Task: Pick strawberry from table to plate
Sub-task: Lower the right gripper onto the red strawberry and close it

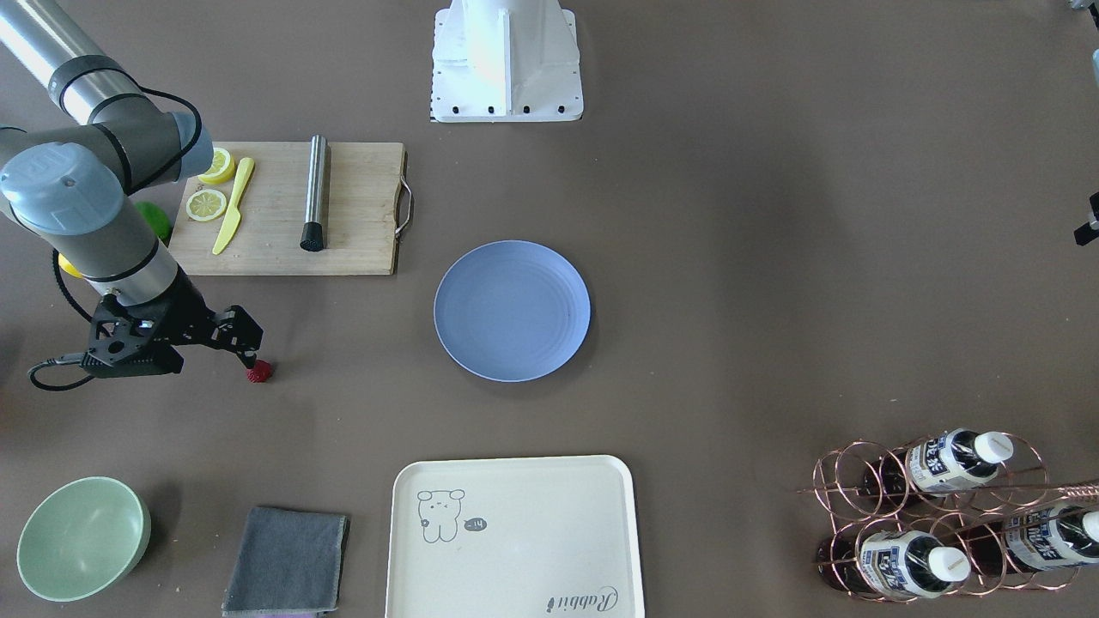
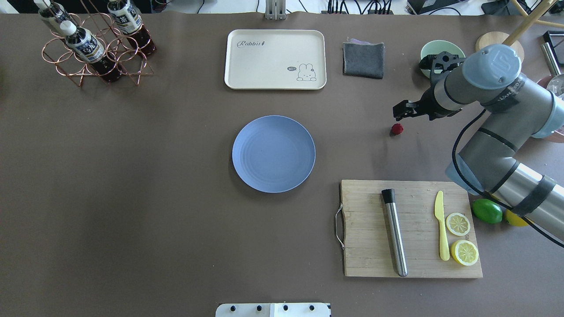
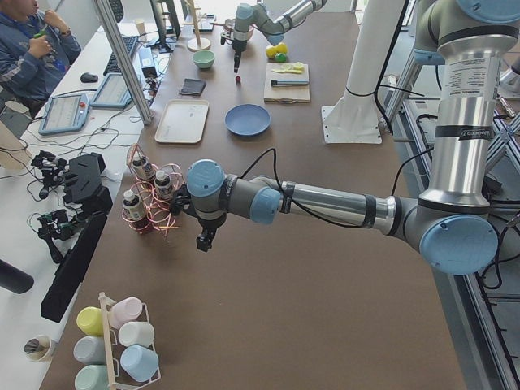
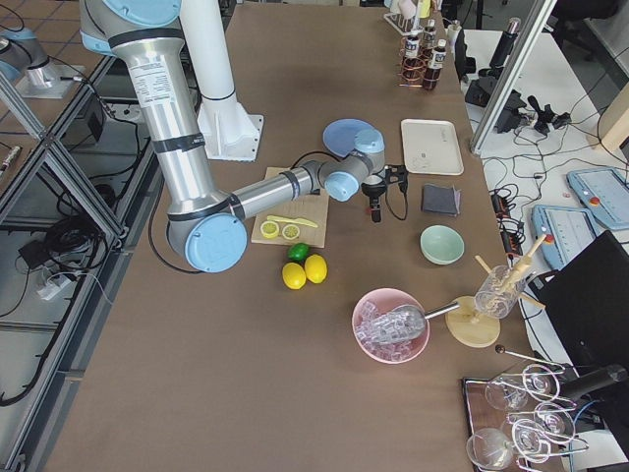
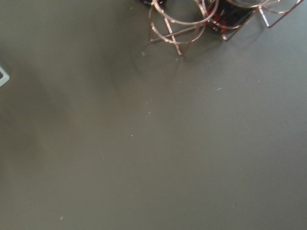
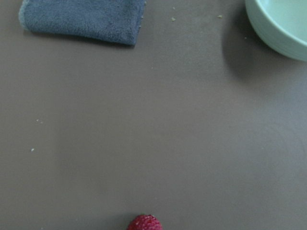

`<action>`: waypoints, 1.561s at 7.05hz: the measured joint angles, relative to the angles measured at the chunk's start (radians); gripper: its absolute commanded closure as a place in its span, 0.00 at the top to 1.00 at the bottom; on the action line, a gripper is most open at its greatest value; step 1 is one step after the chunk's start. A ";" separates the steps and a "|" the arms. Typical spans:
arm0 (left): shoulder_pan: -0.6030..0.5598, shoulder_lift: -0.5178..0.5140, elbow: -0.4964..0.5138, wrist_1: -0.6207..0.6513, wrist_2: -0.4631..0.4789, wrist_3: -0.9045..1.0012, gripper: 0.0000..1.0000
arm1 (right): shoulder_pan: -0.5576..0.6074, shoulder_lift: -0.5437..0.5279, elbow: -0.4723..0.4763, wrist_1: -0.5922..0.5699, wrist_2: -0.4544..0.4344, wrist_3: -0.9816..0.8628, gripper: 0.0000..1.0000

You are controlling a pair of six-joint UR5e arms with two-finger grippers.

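Overhead exterior: the strawberry [image 2: 397,128] lies on the tabletop [image 2: 132,198] toward its right edge, well apart from the bare plate [image 2: 273,153]; the right gripper [image 2: 400,115] hovers just beside it; I cannot tell its jaws' state; grasp and carry remain.

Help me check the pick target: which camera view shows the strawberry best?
Overhead exterior: the strawberry lies whole and unobstructed on the table. Front-facing shows it close against the right gripper; the right wrist view crops it at the bottom edge; exterior left gives a speck; exterior right and left wrist show nothing clear.
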 measured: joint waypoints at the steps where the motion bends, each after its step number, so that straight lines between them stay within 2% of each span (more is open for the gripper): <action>1: -0.019 0.025 0.002 -0.011 0.009 0.010 0.98 | -0.017 0.015 -0.010 -0.010 -0.011 0.001 0.97; 2: -0.027 0.037 0.003 -0.019 0.011 0.013 0.98 | -0.033 0.022 -0.023 -0.009 -0.028 0.001 0.95; 4: -0.031 0.045 0.008 -0.024 0.013 0.014 0.98 | -0.051 0.029 -0.048 -0.002 -0.057 -0.001 0.79; 9: -0.031 0.045 0.012 -0.024 0.018 0.014 0.98 | -0.057 0.036 -0.059 0.000 -0.062 0.000 0.78; 11: -0.030 0.055 0.010 -0.025 0.018 0.014 0.98 | -0.063 0.036 -0.060 0.000 -0.065 0.000 0.71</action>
